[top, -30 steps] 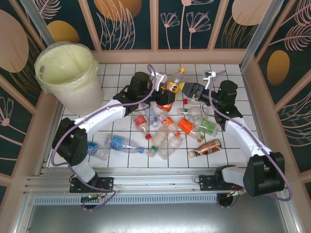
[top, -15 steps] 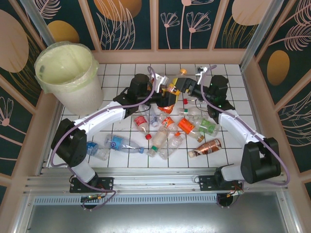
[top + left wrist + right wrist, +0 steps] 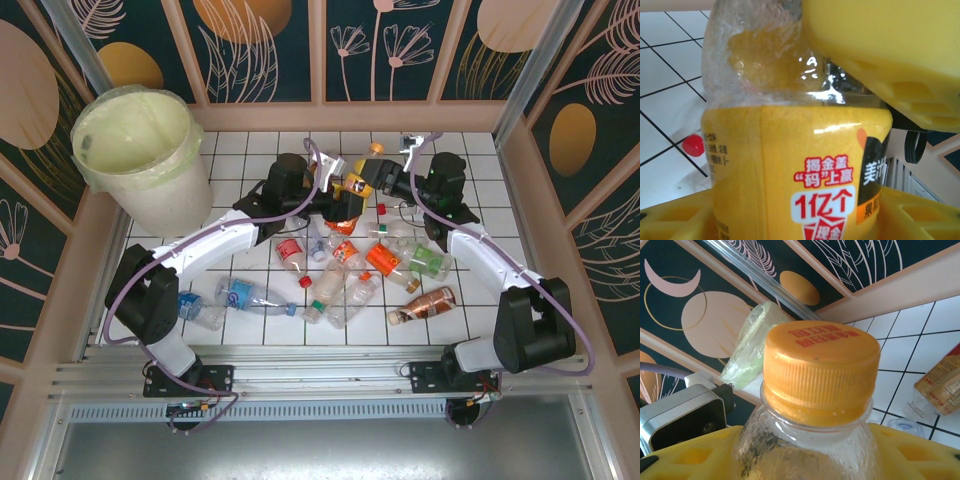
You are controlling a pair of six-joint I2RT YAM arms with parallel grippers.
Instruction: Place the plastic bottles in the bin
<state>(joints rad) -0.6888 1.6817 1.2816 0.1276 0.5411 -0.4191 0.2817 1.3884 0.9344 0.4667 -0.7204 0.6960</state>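
Two claws meet on one bottle [image 3: 790, 165] with a yellow label and an orange cap [image 3: 822, 365], at the far middle of the white-tiled tabletop [image 3: 235, 150]. From above, its cap points toward the far right corner.

The left claw [image 3: 338, 192] has the labelled body between its yellow fingers [image 3: 670, 220], which sit close on either side. Whether they press on the plastic or merely flank it I cannot tell.

The right claw [image 3: 378, 180] comes in from the other side. Its fingers [image 3: 920, 450] lie against the clear shoulder just under the cap, closing but not yet gripping it.

Roughly a dozen other bottles [image 3: 350, 265] lie scattered nearer the arm bases. Most are bunched under the two claws, and two with blue labels [image 3: 235, 295] lie apart to the left. A copper-coloured one [image 3: 425, 303] lies on the right.

The bin [image 3: 160, 195], cream-yellow and bag-lined, stands in the far left corner, well apart from the held bottle.
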